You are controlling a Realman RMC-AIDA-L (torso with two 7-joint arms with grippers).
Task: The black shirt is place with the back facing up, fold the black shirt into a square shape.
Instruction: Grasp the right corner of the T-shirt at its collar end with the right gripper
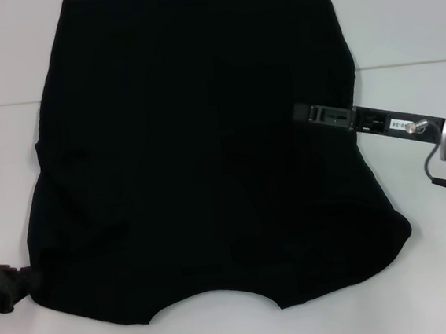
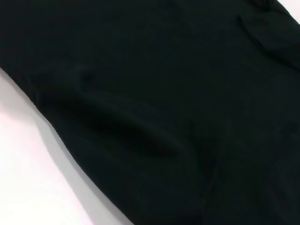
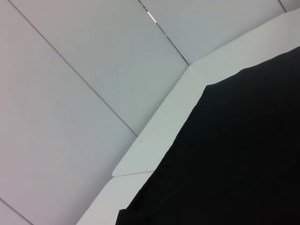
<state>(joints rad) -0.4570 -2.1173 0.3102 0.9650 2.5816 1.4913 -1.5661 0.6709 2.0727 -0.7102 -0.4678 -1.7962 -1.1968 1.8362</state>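
The right gripper reaches in from the robot's right and hangs well above the right side of the black shirt, its tip about at mid-height of the cloth; whether its jaws are parted or closed I cannot tell, since black fingers merge with black cloth. The left gripper sits at the shirt's near left corner, touching or just beside the hem there, and its jaws are equally unreadable. The shirt itself is spread on the white table, neckline curve toward the robot, both sleeves apparently already tucked in so the outline is roughly a tall rectangle. The left wrist view shows a soft ridge in the cloth near the edge. My judgement: 1 risk is that the right gripper drags only the top layer, undoing the tucked sleeve; another is that the 2 arms lift unevenly, skewing the fold, so the ridge gets pressed in as a crease and the square comes out crooked.
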